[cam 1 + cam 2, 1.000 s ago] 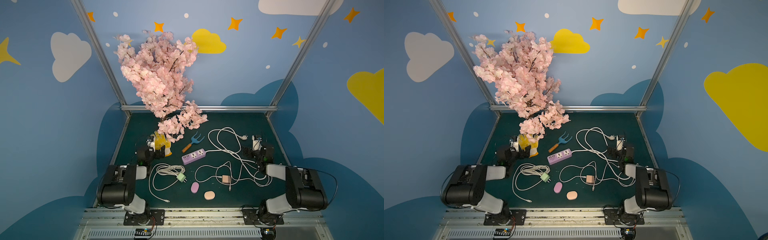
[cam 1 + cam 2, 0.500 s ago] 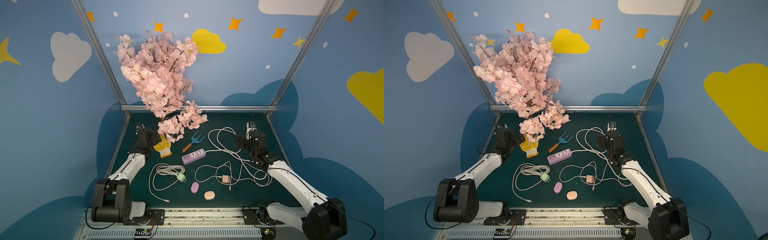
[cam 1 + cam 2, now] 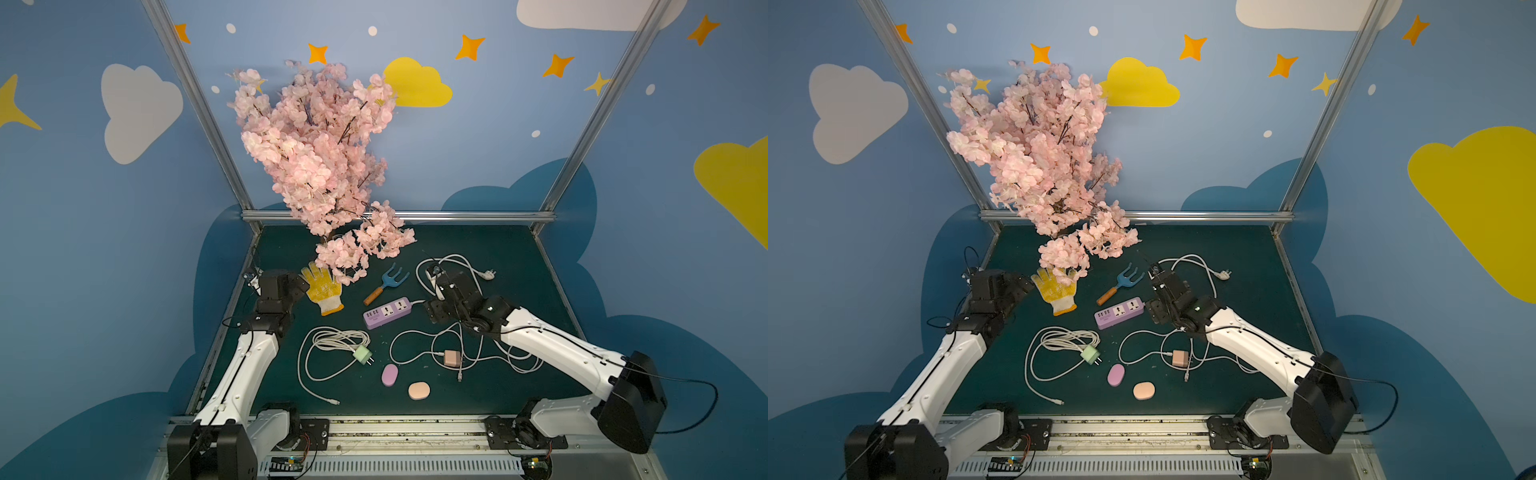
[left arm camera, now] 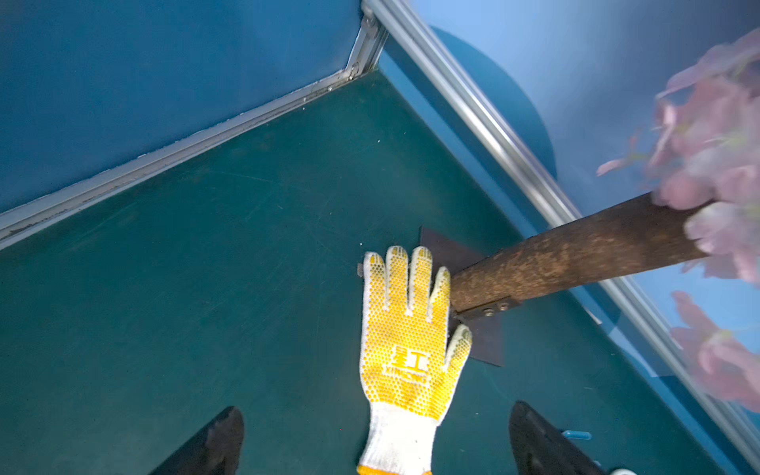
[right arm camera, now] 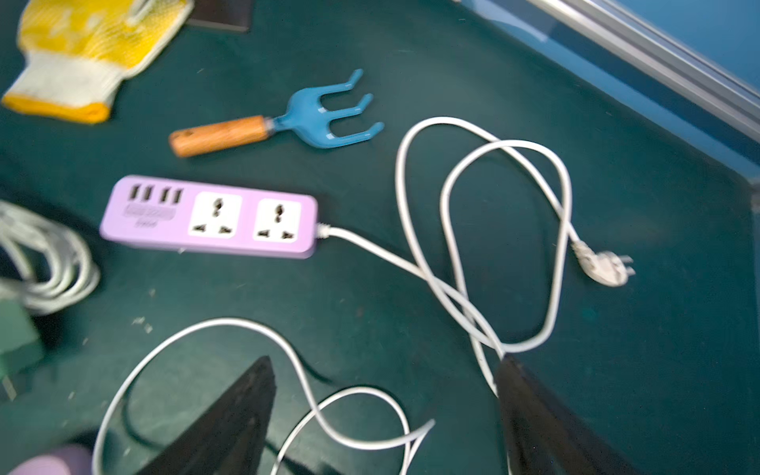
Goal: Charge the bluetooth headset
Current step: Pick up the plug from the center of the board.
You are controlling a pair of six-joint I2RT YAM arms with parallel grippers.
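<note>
Top views, headset cases: the purple case (image 3: 390, 375) and the peach case (image 3: 419, 391) are smooth, closed ovals. They lie flat near the front edge of the table (image 3: 478, 249), just beside each other but not touching.
Top views, chargers: the green adapter (image 3: 362, 355) lies toward the left arm's side of the cases and the pink adapter (image 3: 452, 358) toward the right arm's side. The power strip (image 3: 387, 312) lies behind the cases, apart from them.
Top views, left gripper (image 3: 301, 286): beside the glove (image 3: 322, 291).
Top views, right gripper (image 3: 1154, 311): just beside the cord end of the power strip (image 3: 1119, 312); the jaw gap is unclear here.
Left wrist view, left gripper (image 4: 376, 411): fingers spread wide and empty, with the glove (image 4: 405, 349) lying on the table below.
Right wrist view, right gripper (image 5: 385, 364): fingers apart, gripping nothing, with a white cable (image 5: 288, 353) on the table beneath.
Right wrist view, purple case (image 5: 49, 460): only a blurred edge shows, in a corner.
</note>
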